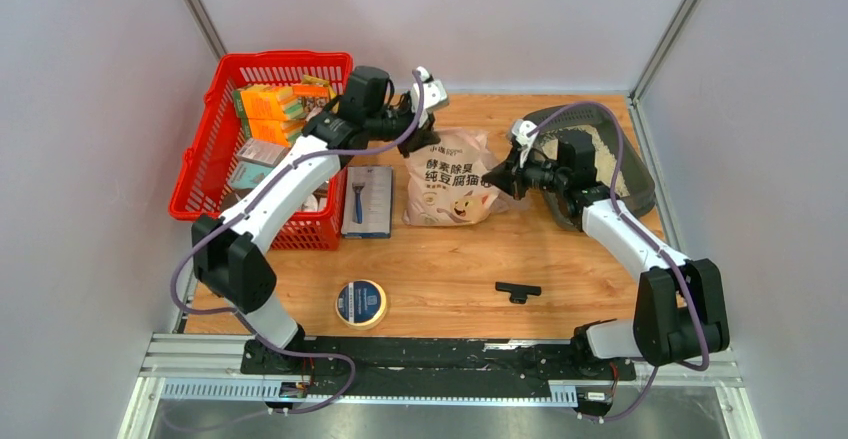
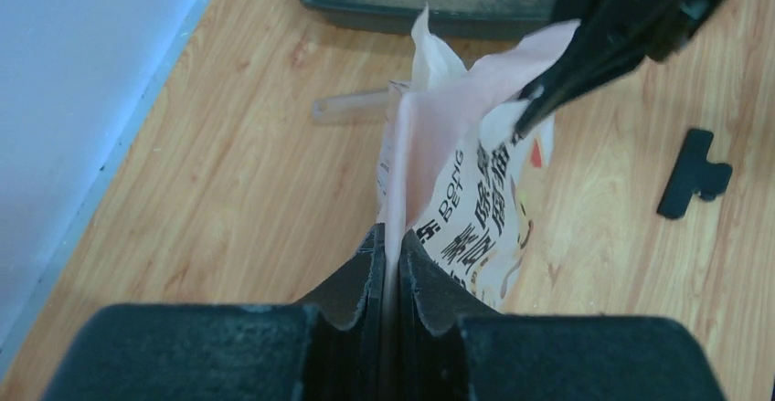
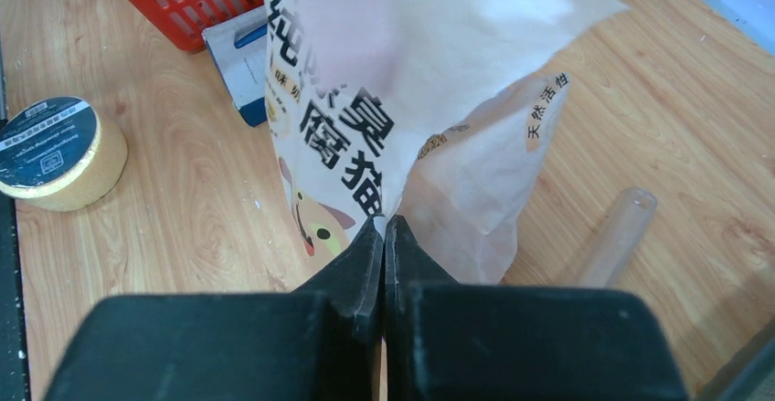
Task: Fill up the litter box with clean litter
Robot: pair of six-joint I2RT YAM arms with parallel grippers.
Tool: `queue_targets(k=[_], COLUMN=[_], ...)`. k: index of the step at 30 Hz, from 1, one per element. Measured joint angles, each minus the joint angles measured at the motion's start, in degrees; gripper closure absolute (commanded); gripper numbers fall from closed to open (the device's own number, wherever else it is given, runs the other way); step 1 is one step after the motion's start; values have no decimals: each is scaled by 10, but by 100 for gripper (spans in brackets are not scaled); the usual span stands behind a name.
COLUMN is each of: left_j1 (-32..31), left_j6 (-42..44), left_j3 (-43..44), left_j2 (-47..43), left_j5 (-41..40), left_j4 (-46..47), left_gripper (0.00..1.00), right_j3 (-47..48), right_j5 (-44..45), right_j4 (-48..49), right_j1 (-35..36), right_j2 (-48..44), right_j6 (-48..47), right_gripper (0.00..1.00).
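Tabletop [image 1: 450, 269] of wood, grey walls [image 1: 450, 19] around, bears bag [image 1: 455, 179] pinched by left hand [image 2: 391, 250] and right hand [image 3: 384, 237].

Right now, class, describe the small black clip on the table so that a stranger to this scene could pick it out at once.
Start at the wooden table, in its near half, right of centre. On bare wood in front of the pink litter bag and right of the round tape roll lies the clip: the only small, black, T-shaped piece there.

Pink bag [image 1: 452, 181], litter box [image 1: 638, 183] to its right
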Motion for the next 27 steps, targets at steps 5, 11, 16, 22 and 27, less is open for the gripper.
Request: queue_targets(k=[5,11,16,22,27], left_j1=[21,31,31,31,49], left_j6=[-48,-59,-55,-56,-73], left_j3=[151,265,267,263,257], left_j2=[95,187,190,191,189], left_j5=[-4,5,-6,-40,-90], left_j4=[-50,-63,-35,19,144], left_gripper=[86,84,84,82,77], right_j3=[-10,-20,-23,-23,-20], right_j5=[5,15,35,52,59], right_j4=[26,56,66,72,56], right_j1=[0,2,2,2,2], right_j2=[-5,-6,-7,-7,-8], right_j6=[7,16,17,23,27], right_gripper=[100,100,100,100,100])
